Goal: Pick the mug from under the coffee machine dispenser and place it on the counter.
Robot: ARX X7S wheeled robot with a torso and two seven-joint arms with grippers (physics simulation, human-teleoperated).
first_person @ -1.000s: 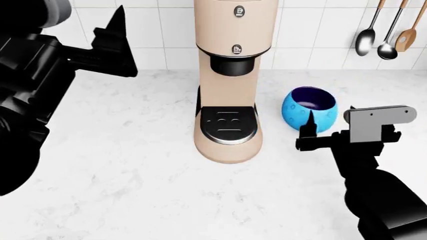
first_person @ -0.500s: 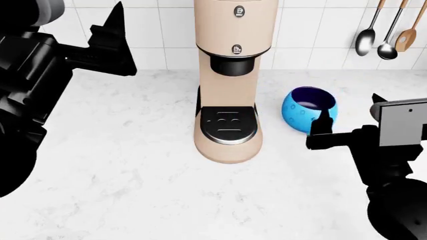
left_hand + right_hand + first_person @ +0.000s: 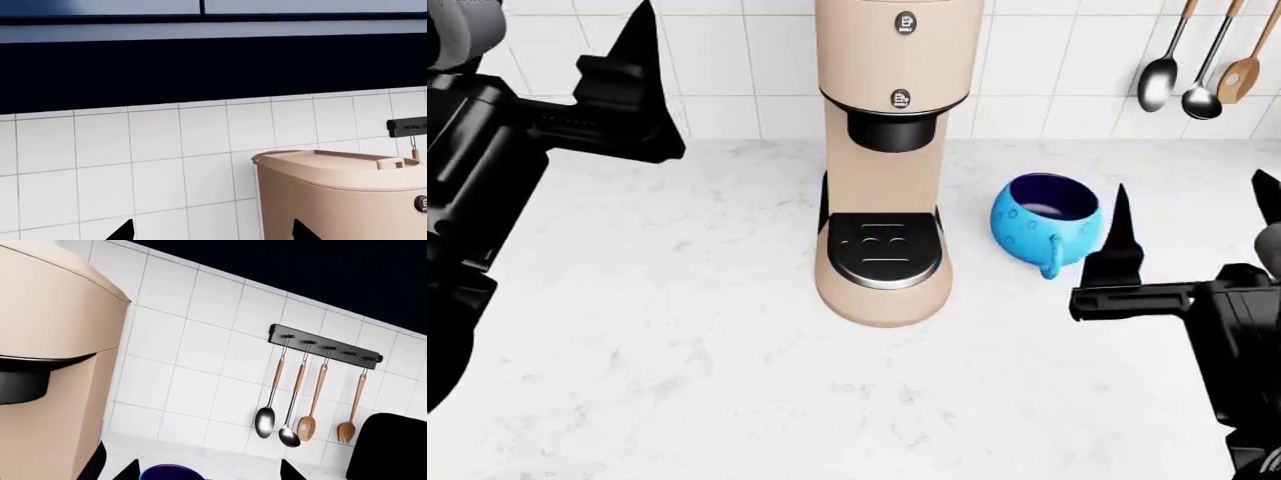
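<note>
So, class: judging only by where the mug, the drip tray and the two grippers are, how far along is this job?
Done: the mug stands upright on the counter, beside the coffee machine dispenser, whose drip tray is bare. In hand: nothing; the right gripper is open, apart from the mug, and the left gripper hangs far off. Left: seemingly only moving the arms away.

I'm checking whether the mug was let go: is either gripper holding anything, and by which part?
Nothing is held. The mug sits alone on the counter; the right gripper is open beside it, and the left gripper is empty.
</note>
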